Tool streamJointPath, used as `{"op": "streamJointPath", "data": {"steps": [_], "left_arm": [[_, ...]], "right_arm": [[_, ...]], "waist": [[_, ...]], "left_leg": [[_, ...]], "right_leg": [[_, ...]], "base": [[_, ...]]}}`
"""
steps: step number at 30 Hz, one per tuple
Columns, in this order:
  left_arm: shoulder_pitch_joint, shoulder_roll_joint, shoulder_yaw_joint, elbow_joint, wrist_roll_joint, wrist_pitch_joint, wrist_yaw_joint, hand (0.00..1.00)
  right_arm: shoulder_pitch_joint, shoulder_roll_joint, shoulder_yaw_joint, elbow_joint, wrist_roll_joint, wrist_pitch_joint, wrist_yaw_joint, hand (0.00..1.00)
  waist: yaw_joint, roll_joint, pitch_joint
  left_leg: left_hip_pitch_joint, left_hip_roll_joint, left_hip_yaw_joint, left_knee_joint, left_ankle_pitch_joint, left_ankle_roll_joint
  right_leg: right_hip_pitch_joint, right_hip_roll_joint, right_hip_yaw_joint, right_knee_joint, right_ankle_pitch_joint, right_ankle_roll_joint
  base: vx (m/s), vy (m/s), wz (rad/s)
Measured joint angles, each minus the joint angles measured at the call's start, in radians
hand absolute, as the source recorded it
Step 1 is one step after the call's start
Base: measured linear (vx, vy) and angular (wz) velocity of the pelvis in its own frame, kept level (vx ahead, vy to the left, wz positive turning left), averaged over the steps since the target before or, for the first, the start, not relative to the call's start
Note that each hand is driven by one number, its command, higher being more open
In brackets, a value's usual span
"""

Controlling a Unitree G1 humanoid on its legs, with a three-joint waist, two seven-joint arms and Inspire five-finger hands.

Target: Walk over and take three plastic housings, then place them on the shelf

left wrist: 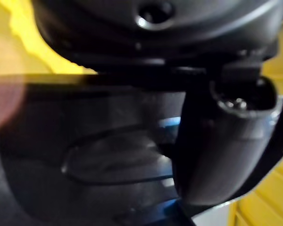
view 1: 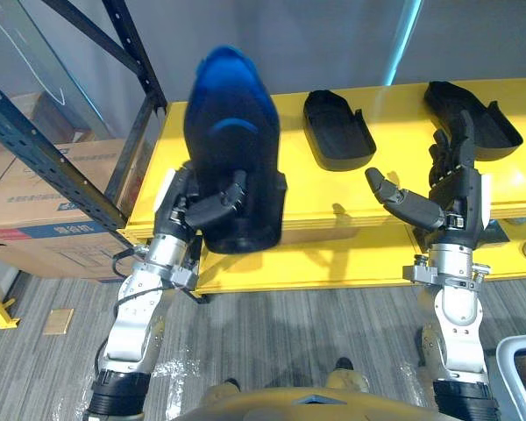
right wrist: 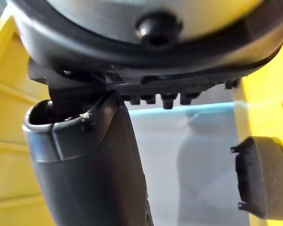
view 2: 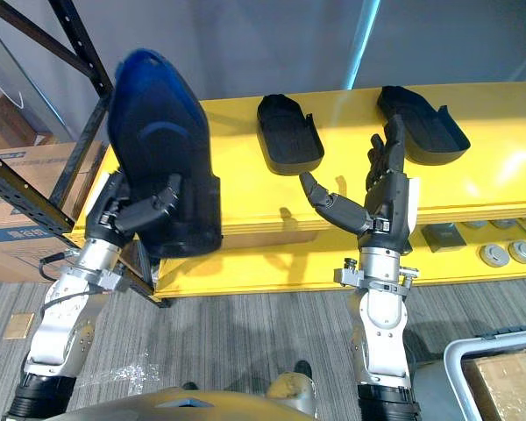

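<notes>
A large dark blue-black plastic housing (view 1: 232, 149) is held upright over the left end of the yellow shelf (view 1: 394, 210), with my left hand (view 1: 202, 206) curled round its left edge; it shows close up in the left wrist view as the housing (left wrist: 108, 155) under the thumb (left wrist: 226, 146). Two more black housings lie on the shelf top: one in the middle (view 1: 336, 129), one at the right (view 1: 472, 117). My right hand (view 1: 443, 197) hovers open in front of the shelf, below the right housing, fingers straight and holding nothing. The right wrist view catches one housing (right wrist: 264, 176).
A dark metal rack frame (view 1: 88, 105) stands left of the shelf, with cardboard boxes (view 1: 44, 210) behind it. Round grey parts (view 2: 508, 254) and a flat grey part lie on the lower shelf level at right. A grey bin with a box (view 2: 500, 368) sits at the lower right.
</notes>
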Motion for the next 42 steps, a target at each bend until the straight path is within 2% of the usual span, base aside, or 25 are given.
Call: {"op": "streamJointPath", "data": {"steps": [4, 6, 11, 15, 18, 23, 30, 34, 35, 40, 42], "left_arm": [[-0.111, 0.022, 0.067, 0.100, 0.040, 0.013, 0.133, 0.00], [-0.186, 0.074, 0.080, 0.173, 0.042, 0.021, 0.176, 0.00], [-0.356, 0.213, 0.076, 0.384, 0.001, 0.039, 0.170, 0.00], [-0.420, 0.277, 0.074, 0.478, -0.207, 0.041, 0.087, 0.00], [-0.450, 0.277, 0.055, 0.528, -0.293, 0.064, 0.046, 0.00], [-0.522, 0.279, 0.053, 0.602, -0.303, 0.083, 0.053, 0.00], [-0.610, 0.279, 0.055, 0.678, -0.330, 0.121, 0.092, 0.00], [-0.705, 0.279, 0.051, 0.721, -0.303, 0.123, 0.173, 0.00], [-0.729, 0.279, 0.050, 0.731, -0.266, 0.123, 0.204, 1.00], [-0.791, 0.279, 0.030, 0.767, -0.110, 0.127, 0.324, 1.00], [-0.800, 0.280, 0.020, 0.811, -0.031, 0.159, 0.377, 1.00]], "right_arm": [[-0.002, -0.031, 0.002, -0.007, 0.000, 0.035, 0.071, 1.00], [-0.004, -0.080, 0.019, -0.007, 0.002, 0.067, 0.120, 1.00], [-0.015, -0.136, 0.080, -0.007, 0.085, 0.101, 0.220, 1.00], [-0.007, -0.136, 0.155, -0.007, 0.088, 0.128, 0.275, 1.00], [-0.005, -0.136, 0.222, -0.007, 0.089, 0.136, 0.300, 1.00], [-0.023, -0.138, 0.275, -0.007, 0.089, 0.148, 0.320, 1.00], [-0.041, -0.146, 0.345, -0.057, 0.089, 0.166, 0.303, 1.00], [-0.055, -0.145, 0.393, -0.114, 0.089, 0.166, 0.288, 1.00], [-0.057, -0.145, 0.401, -0.117, 0.089, 0.166, 0.278, 1.00], [-0.074, -0.145, 0.412, -0.119, 0.089, 0.166, 0.244, 1.00], [-0.090, -0.145, 0.415, -0.122, 0.090, 0.166, 0.233, 1.00]], "waist": [[-0.001, 0.019, 0.028], [-0.002, 0.029, 0.056], [-0.010, 0.037, 0.088], [-0.032, 0.031, 0.113], [-0.034, 0.033, 0.137], [-0.041, 0.035, 0.149], [-0.054, 0.029, 0.176], [-0.058, 0.012, 0.201], [-0.058, 0.006, 0.209], [-0.061, -0.001, 0.222], [-0.072, -0.006, 0.227]], "left_leg": [[-0.028, -0.001, 0.015, 0.003, 0.007, 0.002], [-0.030, -0.001, 0.024, 0.002, 0.019, 0.003], [-0.031, -0.003, 0.039, -0.018, 0.039, 0.003], [-0.021, -0.003, 0.046, -0.033, 0.049, 0.004], [-0.010, -0.004, 0.053, -0.050, 0.061, 0.002], [-0.011, -0.002, 0.054, -0.071, 0.085, 0.000], [-0.018, 0.001, 0.079, -0.073, 0.090, 0.000], [-0.056, 0.000, 0.082, -0.066, 0.097, 0.002], [-0.057, 0.001, 0.082, -0.067, 0.097, 0.001], [-0.076, 0.001, 0.084, -0.066, 0.099, -0.001], [-0.079, 0.003, 0.086, -0.066, 0.100, -0.004]], "right_leg": [[-0.056, 0.000, 0.030, 0.032, -0.005, -0.007], [-0.079, 0.000, 0.046, 0.053, -0.008, -0.012], [-0.121, 0.002, 0.074, 0.092, -0.016, -0.022], [-0.143, 0.002, 0.093, 0.131, -0.037, -0.024], [-0.162, 0.001, 0.105, 0.176, -0.062, -0.025], [-0.194, 0.000, 0.107, 0.224, -0.084, -0.032], [-0.213, 0.000, 0.118, 0.240, -0.095, -0.026], [-0.246, 0.002, 0.132, 0.240, -0.087, -0.022], [-0.246, 0.003, 0.132, 0.238, -0.085, -0.022], [-0.262, 0.004, 0.133, 0.237, -0.082, -0.022], [-0.265, 0.006, 0.134, 0.232, -0.078, -0.027]], "base": [[-0.05, 0.000, -0.13], [-0.03, -0.010, -0.12], [-0.03, -0.011, -0.11], [-0.01, -0.006, -0.04], [-0.03, -0.032, -0.07], [-0.03, -0.043, 0.03], [-0.02, -0.009, -0.01], [-0.03, -0.014, 0.06], [0.00, 0.000, 0.00], [0.03, -0.008, 0.01], [0.05, -0.011, -0.02]]}}
